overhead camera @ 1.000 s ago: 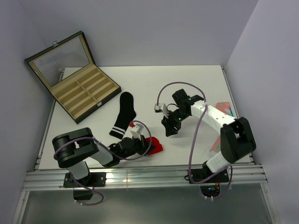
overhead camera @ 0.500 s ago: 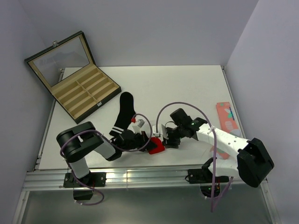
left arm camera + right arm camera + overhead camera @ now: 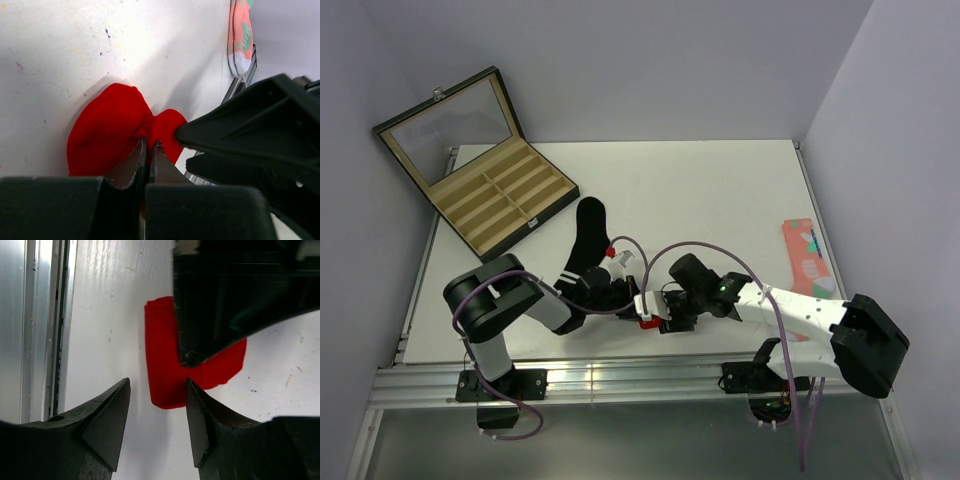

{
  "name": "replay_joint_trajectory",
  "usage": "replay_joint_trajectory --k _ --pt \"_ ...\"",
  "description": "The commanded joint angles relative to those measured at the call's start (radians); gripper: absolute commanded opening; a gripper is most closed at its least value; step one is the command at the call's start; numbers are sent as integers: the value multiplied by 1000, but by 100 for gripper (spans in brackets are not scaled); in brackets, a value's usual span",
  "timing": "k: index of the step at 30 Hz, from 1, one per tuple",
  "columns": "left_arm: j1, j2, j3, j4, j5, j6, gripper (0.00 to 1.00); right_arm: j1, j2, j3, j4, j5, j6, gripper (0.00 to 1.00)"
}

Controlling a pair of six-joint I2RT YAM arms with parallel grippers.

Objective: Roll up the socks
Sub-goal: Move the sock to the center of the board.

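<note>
Red sock bunched | left gripper pinched tight on its fold | right gripper wide, empty, just beside | best: catch free edge, roll evenly

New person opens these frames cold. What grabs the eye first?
The bright red sock near the front edge of the table, pinched in the shut left gripper, with the open right gripper lined up on it. Next, the black sock with white stripes lying behind them, and the open compartmented case at the back left corner.
</note>
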Motion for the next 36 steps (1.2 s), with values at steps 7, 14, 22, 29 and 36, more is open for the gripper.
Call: replay_joint_trajectory --k 7,14,22,29,36 --pt "21 107 -37 -288 6 62 0 88 23 -45 118 125 28 54" --pt "30 130 -33 -282 30 68 0 109 58 -47 153 160 39 53" --pt "53 134 -62 -181 78 41 0 120 127 -29 159 184 49 47" --pt "61 113 -94 -67 81 16 0 117 184 56 46 140 40 26" --pt "61 -45 -160 -4 -60 5 14 115 247 132 -80 106 40 23"
